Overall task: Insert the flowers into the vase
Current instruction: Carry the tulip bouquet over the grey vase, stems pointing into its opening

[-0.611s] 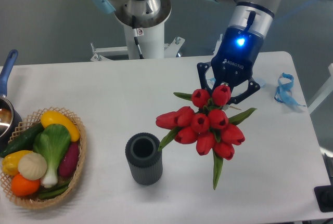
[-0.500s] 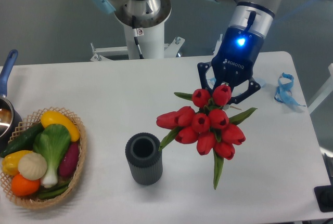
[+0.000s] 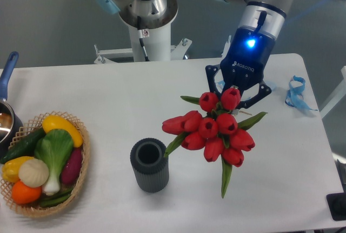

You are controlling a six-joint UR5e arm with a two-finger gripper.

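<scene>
A white table (image 3: 108, 92) stood before a grey wall, with the robot's white base at its far edge. The arm reached down over the right half, its gripper (image 3: 236, 93) closed on the flowers (image 3: 213, 130), whose red heads faced the camera above the tabletop. A basket (image 3: 82, 160) of toy vegetables sat at the near left corner. The vase (image 3: 150, 165) stood upright near the front edge, just left of the flowers.
</scene>
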